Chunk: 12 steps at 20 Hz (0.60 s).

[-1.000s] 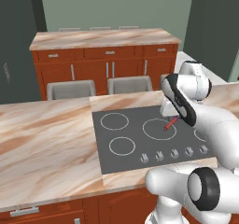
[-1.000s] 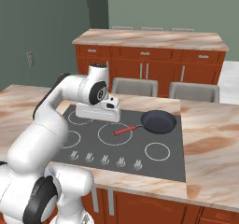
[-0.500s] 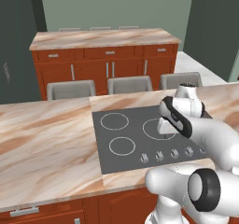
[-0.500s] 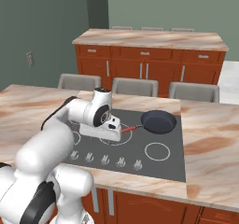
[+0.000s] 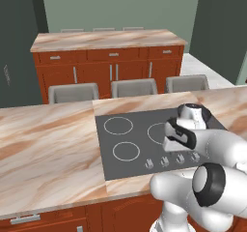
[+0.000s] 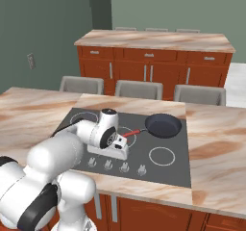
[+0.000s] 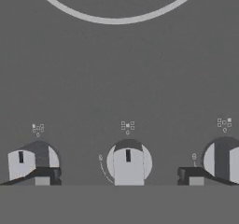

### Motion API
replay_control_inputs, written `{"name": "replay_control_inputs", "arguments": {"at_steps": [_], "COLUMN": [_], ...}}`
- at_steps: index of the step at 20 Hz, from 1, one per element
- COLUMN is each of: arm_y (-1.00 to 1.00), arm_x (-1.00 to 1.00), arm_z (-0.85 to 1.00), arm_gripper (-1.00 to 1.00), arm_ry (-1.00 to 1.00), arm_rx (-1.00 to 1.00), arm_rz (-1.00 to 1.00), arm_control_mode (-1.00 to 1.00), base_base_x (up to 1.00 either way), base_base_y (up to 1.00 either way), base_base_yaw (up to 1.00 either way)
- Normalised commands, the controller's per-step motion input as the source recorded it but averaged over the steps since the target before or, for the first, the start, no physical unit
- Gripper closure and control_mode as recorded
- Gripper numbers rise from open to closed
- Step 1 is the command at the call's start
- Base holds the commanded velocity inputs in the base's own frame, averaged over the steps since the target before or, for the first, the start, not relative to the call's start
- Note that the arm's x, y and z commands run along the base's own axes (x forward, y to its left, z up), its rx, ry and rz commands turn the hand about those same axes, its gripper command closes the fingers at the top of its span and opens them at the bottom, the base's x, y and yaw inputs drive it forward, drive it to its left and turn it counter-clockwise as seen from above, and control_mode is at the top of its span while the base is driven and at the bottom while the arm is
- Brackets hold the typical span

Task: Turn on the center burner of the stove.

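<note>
The stove [image 5: 126, 167] is a dark grey cooktop set into the marble island. Its center burner [image 7: 116, 19] is the widest white ring, dark grey inside, and my hand hides part of that burner [image 5: 155, 132]. Along the stove's front edge runs a row of small grey knobs [image 6: 125, 167]. My gripper [image 7: 116, 177] hangs low over this row and is open. The middle knob [image 7: 128, 162] lies between its two fingertips [image 7: 43, 175], with a gap on each side. From the right base view, the gripper [image 6: 112, 154] sits just behind the knobs.
A black frying pan [image 6: 164, 125] with a red handle [image 6: 130, 134] rests on the back right burner. Two smaller rings [image 5: 126, 151] mark the left burners. Three grey chairs [image 5: 134, 87] stand behind the island, with a cabinet counter [image 5: 111, 38] beyond them.
My hand has swung down and forward, from above the center burner to just over the knob row at the stove's front edge. The pan has stayed put.
</note>
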Motion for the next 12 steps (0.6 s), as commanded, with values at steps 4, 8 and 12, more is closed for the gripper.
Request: {"name": "replay_control_inputs", "arguments": {"at_steps": [4, 8, 12], "arm_y": [-0.08, 0.0, 0.0], "arm_x": [0.0, 0.0, 0.0], "arm_z": [-0.31, -0.27, -0.13], "arm_gripper": [-1.0, -1.0, -1.0], "arm_ry": [0.01, 0.0, 0.0], "arm_rx": [0.0, 0.0, 0.0], "arm_rz": [-0.02, -0.03, 0.0], "arm_control_mode": [-1.0, -1.0, -1.0], "base_base_x": [0.0, 0.0, 0.0], "base_base_y": [0.0, 0.0, 0.0], "base_base_yaw": [0.0, 0.0, 0.0]}}
